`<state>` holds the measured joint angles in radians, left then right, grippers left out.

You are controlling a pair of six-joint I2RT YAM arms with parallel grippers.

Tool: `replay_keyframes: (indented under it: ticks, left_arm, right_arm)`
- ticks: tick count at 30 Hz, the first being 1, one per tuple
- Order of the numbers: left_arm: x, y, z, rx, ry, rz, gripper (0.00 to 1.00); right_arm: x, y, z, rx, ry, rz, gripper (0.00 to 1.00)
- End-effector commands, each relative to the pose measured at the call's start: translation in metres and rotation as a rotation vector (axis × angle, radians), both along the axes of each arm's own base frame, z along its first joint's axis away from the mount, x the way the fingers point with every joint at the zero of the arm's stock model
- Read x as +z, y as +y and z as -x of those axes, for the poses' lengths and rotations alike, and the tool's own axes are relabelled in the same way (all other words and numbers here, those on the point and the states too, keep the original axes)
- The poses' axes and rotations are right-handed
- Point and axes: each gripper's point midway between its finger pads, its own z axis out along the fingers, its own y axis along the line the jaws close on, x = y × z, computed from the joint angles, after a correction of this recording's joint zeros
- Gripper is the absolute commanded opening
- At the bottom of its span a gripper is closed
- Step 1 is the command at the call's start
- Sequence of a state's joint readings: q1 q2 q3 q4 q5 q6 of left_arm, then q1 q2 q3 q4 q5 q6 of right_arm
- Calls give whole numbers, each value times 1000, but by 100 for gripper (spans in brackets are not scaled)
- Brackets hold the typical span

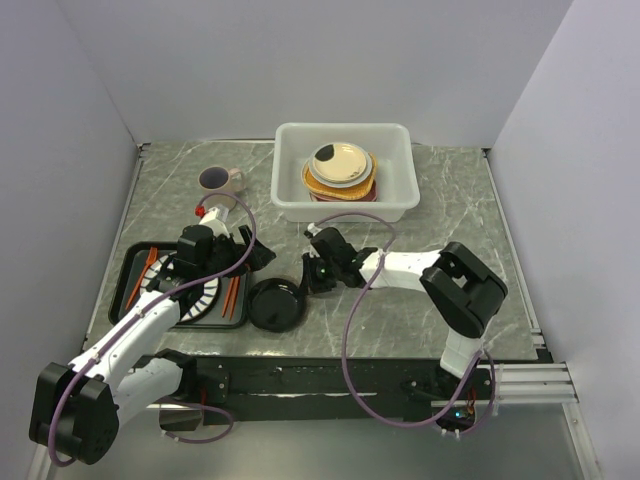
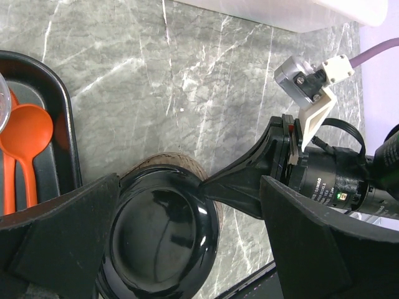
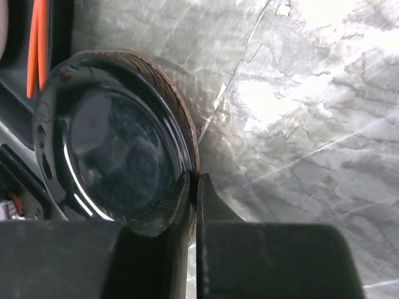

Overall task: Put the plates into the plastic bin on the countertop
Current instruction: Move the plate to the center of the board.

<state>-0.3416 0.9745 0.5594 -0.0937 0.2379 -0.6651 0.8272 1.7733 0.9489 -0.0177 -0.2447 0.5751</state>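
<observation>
The right gripper (image 3: 194, 187) clamps the rim of the dark brown-black plate (image 1: 277, 303), in front of the plastic bin (image 1: 345, 212), apparently to lift it in, while the fingers of the left gripper (image 1: 250, 258) stand wide apart.

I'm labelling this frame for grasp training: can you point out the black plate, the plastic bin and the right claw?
black plate (image 1: 276, 304): top view, its glossy centre.
plastic bin (image 1: 345, 211): top view, its near wall.
right claw (image 3: 194, 182): right wrist view, between the fingertips pinching the plate's rim.
</observation>
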Motion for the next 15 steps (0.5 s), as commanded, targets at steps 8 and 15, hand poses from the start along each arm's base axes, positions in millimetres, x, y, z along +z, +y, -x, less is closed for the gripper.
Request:
replay_keyframes:
  ticks: [8, 15]
  left_arm:
    - [-2, -2, -4, -13, -22, 8, 99]
    - [-22, -1, -3, -9, 28, -12, 99]
  right_arm:
    - [25, -15, -22, -56, -136, 83, 1]
    - [22, -23, -36, -95, -161, 117, 0]
